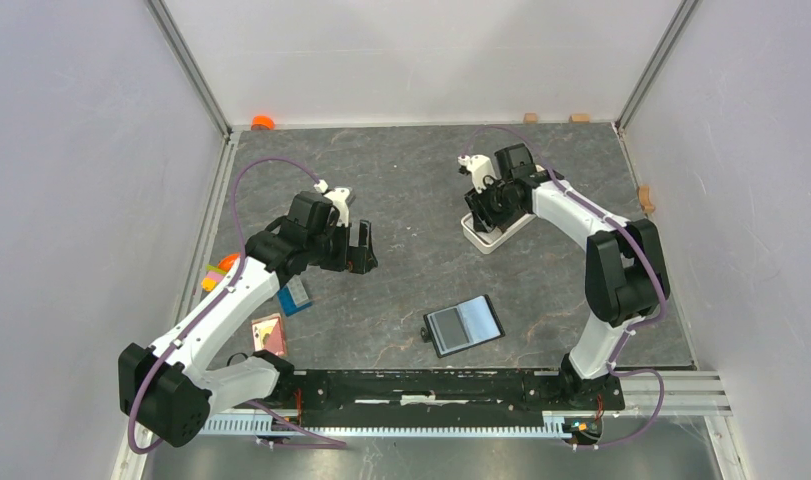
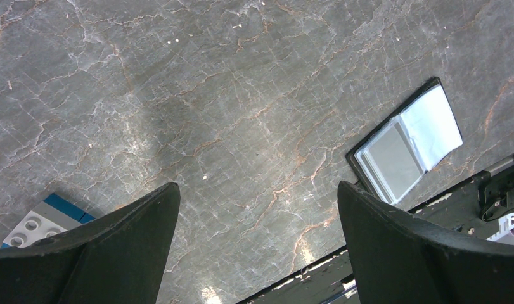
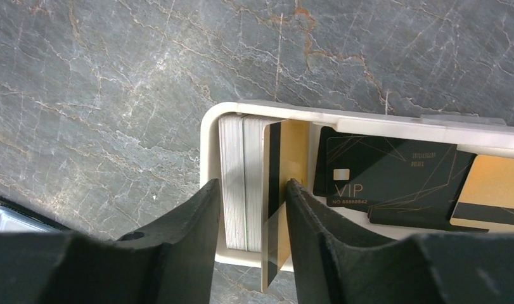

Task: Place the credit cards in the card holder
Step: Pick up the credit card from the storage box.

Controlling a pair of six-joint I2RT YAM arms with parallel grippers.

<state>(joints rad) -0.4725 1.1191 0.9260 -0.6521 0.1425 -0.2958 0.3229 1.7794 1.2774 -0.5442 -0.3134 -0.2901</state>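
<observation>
The credit cards lie in a long white tray (image 3: 368, 120) at the back right. A pale stack of cards (image 3: 238, 177) stands on edge with a tan card with a black stripe (image 3: 281, 158) leaning against it. A black VIP card (image 3: 393, 171) and another tan card (image 3: 495, 190) lie flat beside them. My right gripper (image 3: 253, 182) (image 1: 484, 215) straddles the stack and the striped card; whether it presses them I cannot tell. The card holder (image 1: 464, 325) (image 2: 406, 142) lies unfolded on the table. My left gripper (image 2: 257, 185) (image 1: 359, 258) hovers open and empty.
A blue ridged block (image 1: 294, 296) (image 2: 42, 221) and a pink rectangle (image 1: 268, 330) lie near the left arm. Small coloured pieces (image 1: 219, 272) sit at the left edge. An orange object (image 1: 263, 122) is at the back wall. The arms' black base rail (image 1: 431, 385) runs along the front.
</observation>
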